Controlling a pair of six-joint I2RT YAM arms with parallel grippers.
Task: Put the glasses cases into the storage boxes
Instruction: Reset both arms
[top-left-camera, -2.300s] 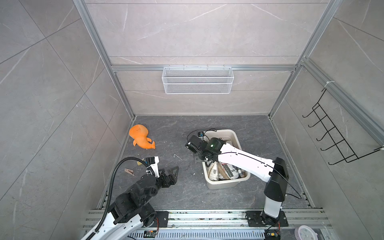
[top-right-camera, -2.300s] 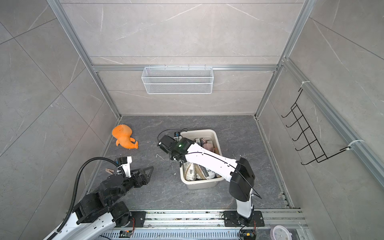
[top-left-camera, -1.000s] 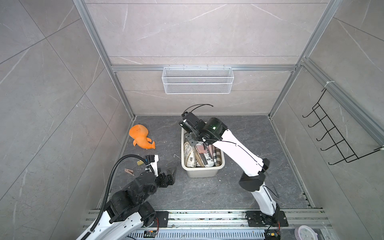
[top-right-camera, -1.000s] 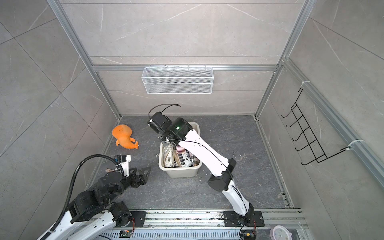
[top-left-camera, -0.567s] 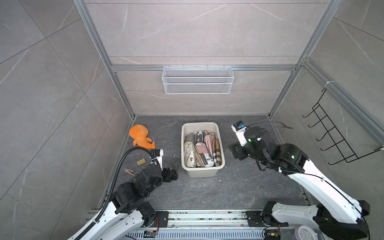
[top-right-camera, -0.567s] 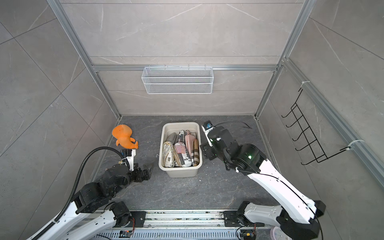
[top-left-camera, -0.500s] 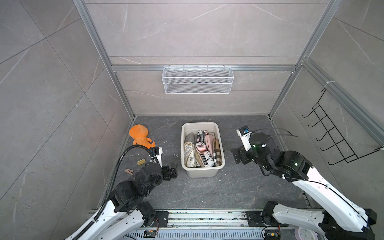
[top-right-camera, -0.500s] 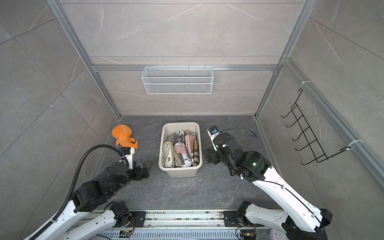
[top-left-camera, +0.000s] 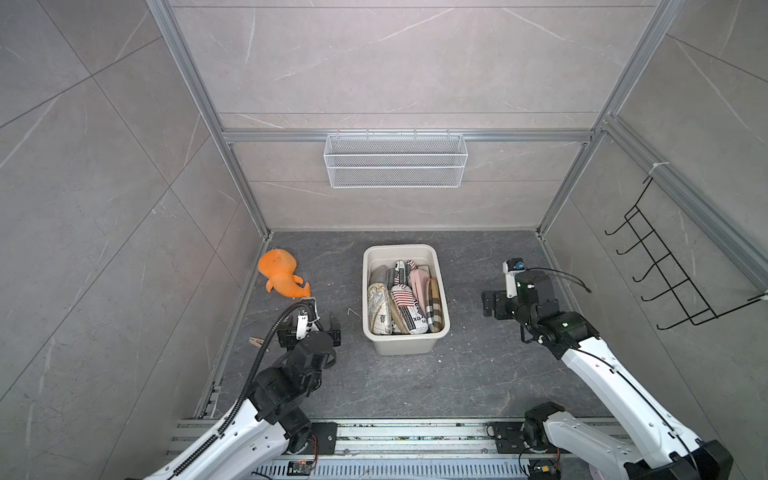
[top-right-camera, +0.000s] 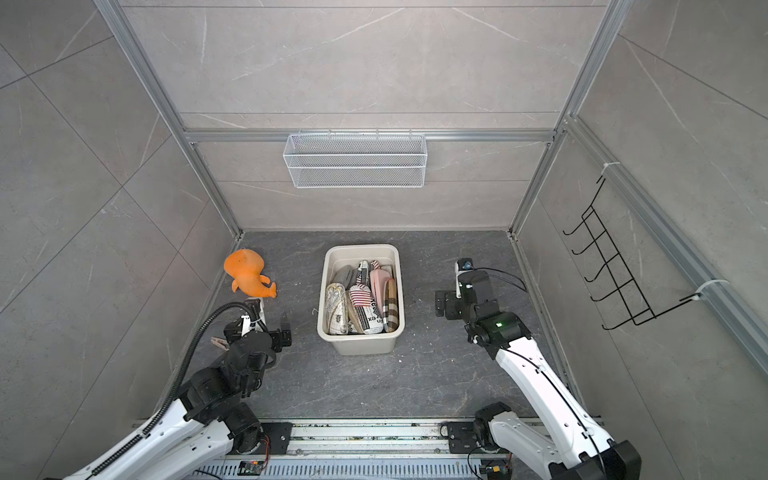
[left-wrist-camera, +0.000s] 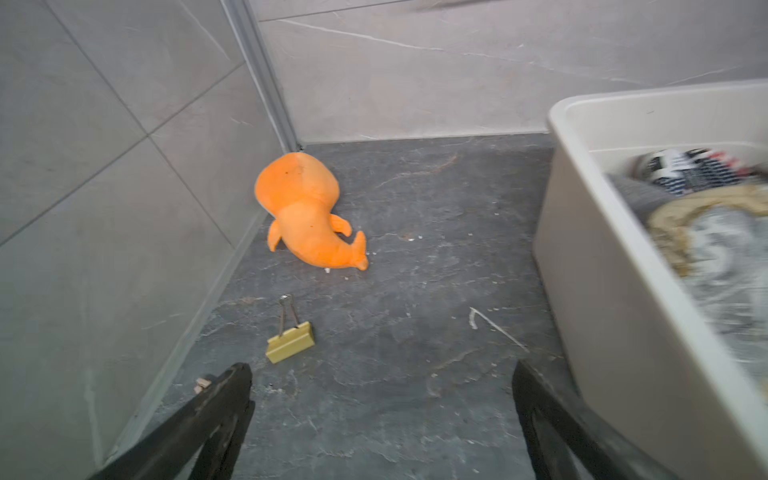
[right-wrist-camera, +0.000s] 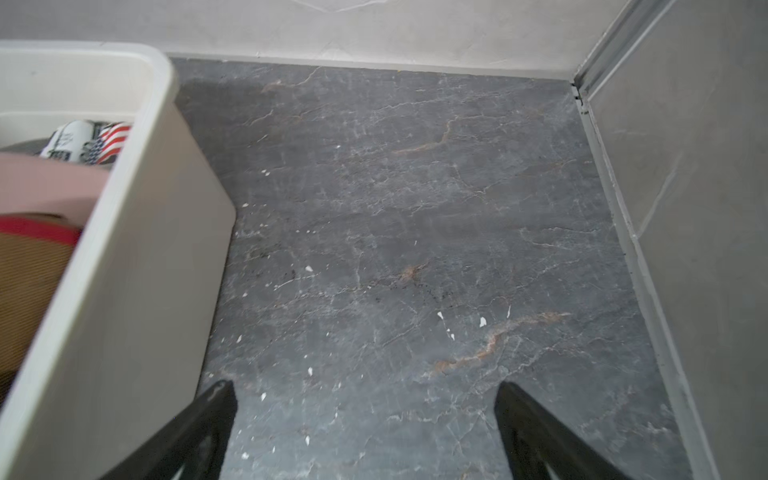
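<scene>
Cream storage box (top-left-camera: 405, 345), dragged to the tabletop (top-left-camera: 415, 386) centre, holds the glasses cases (top-left-camera: 401, 301) — my right tool (right-wrist-camera: 365, 388) has pulled away and, like my left tool (left-wrist-camera: 380, 376), gapes wide, empty; job looks finished.

storage box (left-wrist-camera: 602, 291) cut by the picture edge, glasses cases (left-wrist-camera: 723, 245) inside blurred, lower ones hidden beneath the top layer
</scene>
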